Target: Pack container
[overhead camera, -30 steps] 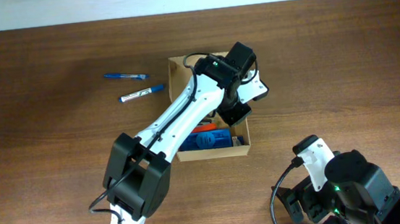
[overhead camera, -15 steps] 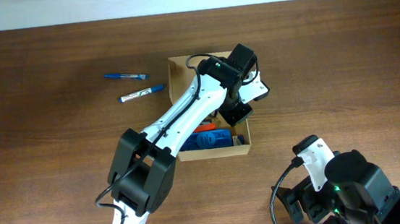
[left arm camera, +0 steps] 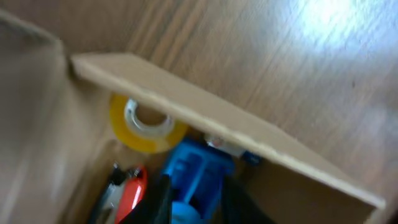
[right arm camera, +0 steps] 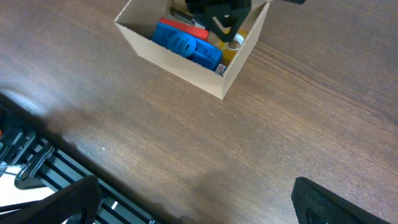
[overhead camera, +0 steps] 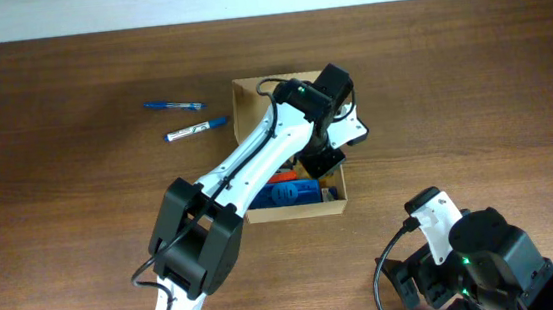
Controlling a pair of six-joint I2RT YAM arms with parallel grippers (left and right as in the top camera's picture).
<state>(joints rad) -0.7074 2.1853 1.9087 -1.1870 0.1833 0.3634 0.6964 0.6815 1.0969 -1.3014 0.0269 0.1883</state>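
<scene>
Compared with the overhead view a second ago, the blue pen (overhead camera: pixel 174 106) and the white-barrelled pen (overhead camera: pixel 196 131) on the wooden table (overhead camera: pixel 81 212) lie where they did. The container (overhead camera: pixel 292 213) has not shifted either. The left arm (overhead camera: pixel 257 162) has changed: its lower links sit a little further right, and its wrist has edged slightly nearer and to the left over the box. The right arm (overhead camera: pixel 471 258) is parked at the near right corner as before.

The left gripper (left arm camera: pixel 199 202) hangs inside the container with its two dark fingers (left arm camera: pixel 158 199) a modest way apart. A blue plastic item (left arm camera: pixel 196 168) shows in the gap between them. We cannot tell whether the fingers touch it, and we see nothing clamped. A red item (left arm camera: pixel 132 191) lies just left of the blue one, and a yellow tape roll (left arm camera: pixel 146 121) rests against the box wall beyond. The right gripper (right arm camera: pixel 194 186) has its jaws spread wide over bare table, holding nothing.

The container, an open tan cardboard box, stands near the middle of the table, right of the pens. Its walls surround the left gripper, which reaches into the near right part of the box. The box is well apart from the right gripper, further back and to its left.
</scene>
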